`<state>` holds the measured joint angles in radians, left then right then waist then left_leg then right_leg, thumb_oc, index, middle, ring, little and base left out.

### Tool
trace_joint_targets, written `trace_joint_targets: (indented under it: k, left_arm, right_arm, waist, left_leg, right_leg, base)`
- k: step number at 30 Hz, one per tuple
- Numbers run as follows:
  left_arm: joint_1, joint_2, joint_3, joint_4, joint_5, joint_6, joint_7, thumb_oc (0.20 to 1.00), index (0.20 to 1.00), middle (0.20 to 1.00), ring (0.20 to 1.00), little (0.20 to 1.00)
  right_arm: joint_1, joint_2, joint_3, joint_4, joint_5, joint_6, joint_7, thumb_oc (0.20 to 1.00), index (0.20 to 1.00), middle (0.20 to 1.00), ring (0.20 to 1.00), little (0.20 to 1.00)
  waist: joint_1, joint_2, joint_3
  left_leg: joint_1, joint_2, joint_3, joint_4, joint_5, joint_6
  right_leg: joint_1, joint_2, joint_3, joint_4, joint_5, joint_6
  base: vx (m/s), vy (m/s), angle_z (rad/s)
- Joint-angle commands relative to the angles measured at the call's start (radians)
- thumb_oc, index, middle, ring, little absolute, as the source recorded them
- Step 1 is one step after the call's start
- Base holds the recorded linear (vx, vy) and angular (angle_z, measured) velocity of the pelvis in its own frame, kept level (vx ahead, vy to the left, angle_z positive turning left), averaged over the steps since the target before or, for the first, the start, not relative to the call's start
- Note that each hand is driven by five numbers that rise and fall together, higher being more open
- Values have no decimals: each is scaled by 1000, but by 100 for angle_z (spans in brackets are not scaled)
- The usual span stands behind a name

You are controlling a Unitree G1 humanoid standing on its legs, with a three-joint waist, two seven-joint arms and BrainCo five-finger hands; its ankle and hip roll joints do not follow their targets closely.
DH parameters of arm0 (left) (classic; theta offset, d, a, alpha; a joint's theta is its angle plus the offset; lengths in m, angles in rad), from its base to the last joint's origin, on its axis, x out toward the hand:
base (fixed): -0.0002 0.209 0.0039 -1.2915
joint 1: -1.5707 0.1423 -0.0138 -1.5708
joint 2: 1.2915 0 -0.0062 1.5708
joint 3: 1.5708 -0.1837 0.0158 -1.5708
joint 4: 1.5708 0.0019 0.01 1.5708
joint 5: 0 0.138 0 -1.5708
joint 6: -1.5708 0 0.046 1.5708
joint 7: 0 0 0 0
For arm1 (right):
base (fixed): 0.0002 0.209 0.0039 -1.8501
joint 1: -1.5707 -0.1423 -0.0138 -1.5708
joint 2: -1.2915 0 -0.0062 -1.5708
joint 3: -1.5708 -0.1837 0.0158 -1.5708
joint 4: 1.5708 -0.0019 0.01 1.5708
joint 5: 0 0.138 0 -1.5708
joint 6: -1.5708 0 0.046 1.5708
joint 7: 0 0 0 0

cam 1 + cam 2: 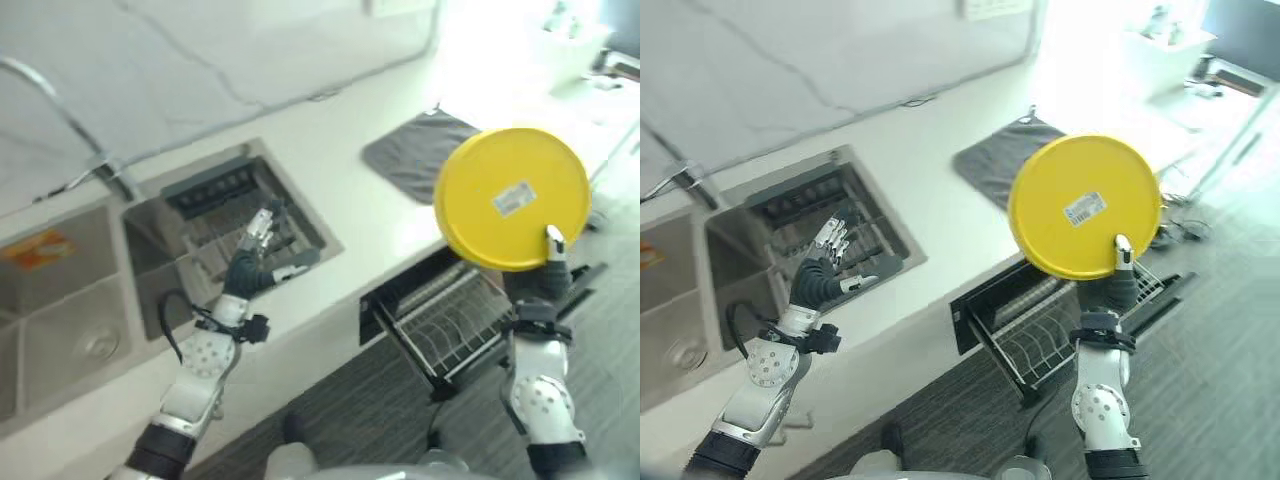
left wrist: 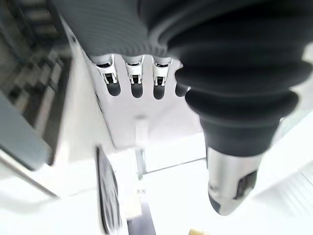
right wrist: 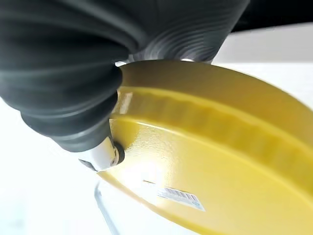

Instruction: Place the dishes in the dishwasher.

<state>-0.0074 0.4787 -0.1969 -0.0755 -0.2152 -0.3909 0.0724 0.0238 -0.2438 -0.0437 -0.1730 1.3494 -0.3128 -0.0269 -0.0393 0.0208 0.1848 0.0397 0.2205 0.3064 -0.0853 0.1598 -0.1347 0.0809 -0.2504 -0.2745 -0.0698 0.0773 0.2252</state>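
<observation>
My right hand (image 1: 540, 288) holds a round yellow plate (image 1: 510, 195) upright by its lower rim, thumb pressed on the underside, where a white sticker faces me. In the right wrist view the plate (image 3: 205, 161) sits against the thumb (image 3: 100, 154). The plate hangs above the open dishwasher, whose wire rack (image 1: 445, 318) is pulled out below the counter edge. My left hand (image 1: 245, 268) hovers open over the sunken drying basin, with straight fingers (image 2: 132, 85) that hold nothing.
A sunken basin with a grey dish rack (image 1: 235, 215) lies in the white counter (image 1: 330, 190). A steel sink (image 1: 60, 310) and faucet (image 1: 70, 125) are to its left. A grey mat (image 1: 415, 150) lies on the counter behind the plate. Dark floor lies before the dishwasher.
</observation>
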Motion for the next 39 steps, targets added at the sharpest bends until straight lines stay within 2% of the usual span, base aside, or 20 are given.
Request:
trace_joint_targets:
  k: [1,2,3,9,12,28,33,39]
  left_arm:
    - [-37,27,43,-58,16,-37,-8,1000,1000,1000,1000,1000]
    - [-36,27,47,-58,15,-35,-10,1000,1000,1000,1000,1000]
    - [-27,31,75,-70,14,-23,-8,1000,1000,1000,1000,1000]
    - [-31,27,76,-90,20,-9,-8,1000,1000,1000,1000,1000]
    - [-25,28,69,-109,24,0,-3,1000,1000,1000,1000,1000]
    - [-56,19,19,-115,41,7,13,1000,1000,1000,1000,1000]
    - [-65,17,3,-119,43,11,7,1000,1000,1000,1000,1000]
    - [-89,20,-20,-118,38,12,23,1000,1000,1000,1000,1000]
  right_arm:
    - [-111,18,-40,-97,-2,-7,90,200,200,200,200,200]
    - [-105,20,-48,-98,-3,-7,89,200,200,200,200,200]
    - [-42,37,-104,-85,-31,21,50,200,200,200,200,200]
    - [-1,61,-113,-13,-26,38,47,200,200,200,200,200]
    - [0,61,-84,49,-70,57,21,200,200,200,200,200]
    - [-39,89,33,191,-153,51,-33,200,200,200,200,200]
    - [-74,86,48,242,-146,26,-81,200,200,200,200,200]
    - [-123,70,55,269,-220,23,-165,200,200,200,200,200]
  waist:
    - [29,-31,-26]
    - [24,-32,-27]
    - [-23,-37,-27]
    - [-52,-35,-15]
    - [-51,-28,-5]
    - [-26,-4,24]
    - [-7,2,33]
    - [6,8,50]
  left_leg:
    - [18,-21,-20,76,-162,27]
    - [20,-21,-16,78,-165,27]
    - [46,-20,24,78,-176,30]
    - [45,-20,44,84,-182,31]
    - [41,-23,35,88,-185,32]
    - [7,-38,-14,96,-184,33]
    - [-6,-42,-39,101,-182,33]
    - [-18,-44,-52,112,-181,31]
  right_leg:
    - [-13,-31,-30,70,-61,-10]
    - [-13,-30,-27,69,-60,-9]
    - [-17,-25,7,53,-46,-3]
    - [-37,-16,38,53,-42,-5]
    - [-42,-14,48,50,-41,-7]
    - [-65,-30,51,68,-43,-6]
    - [-68,-35,49,75,-45,-8]
    - [-73,-36,46,81,-44,-11]
  base:
    - [-9,-109,-58]
    - [39,-230,-54]
    - [41,-207,-57]
    - [-5,-91,-50]
    - [1,-57,-3]
    - [8,12,5]
    - [14,4,1]
    - [-2,9,6]
